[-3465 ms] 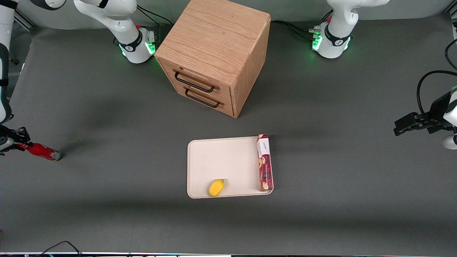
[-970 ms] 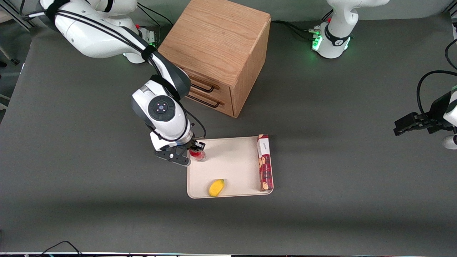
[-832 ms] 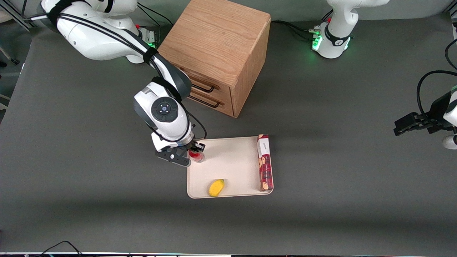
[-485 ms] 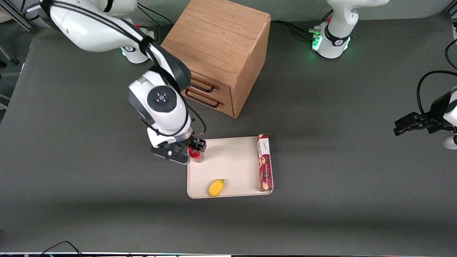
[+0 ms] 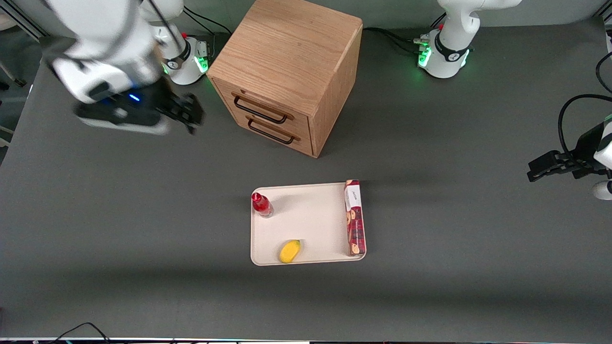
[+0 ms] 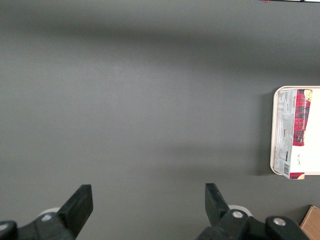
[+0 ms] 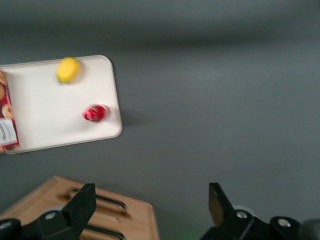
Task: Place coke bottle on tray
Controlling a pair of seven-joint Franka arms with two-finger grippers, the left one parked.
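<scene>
The coke bottle [image 5: 261, 204] is small and red with a red cap and a clear base. It stands upright on the cream-white tray [image 5: 315, 215], in the tray's corner toward the working arm's end and farther from the front camera. It also shows in the right wrist view [image 7: 95, 113] on the tray [image 7: 45, 120]. My gripper [image 5: 189, 112] is open and empty. It hangs high above the table beside the wooden cabinet, well away from the bottle. Its fingers [image 7: 80, 206] stand wide apart.
A wooden two-drawer cabinet [image 5: 291, 67] stands farther from the front camera than the tray. A yellow lemon-like fruit [image 5: 289, 251] and a long red biscuit box [image 5: 355, 217] lie on the tray. The box also shows in the left wrist view [image 6: 298, 125].
My gripper has let go of the bottle, risen and pulled back toward the working arm's base. The bottle stays upright on the tray where it was set.
</scene>
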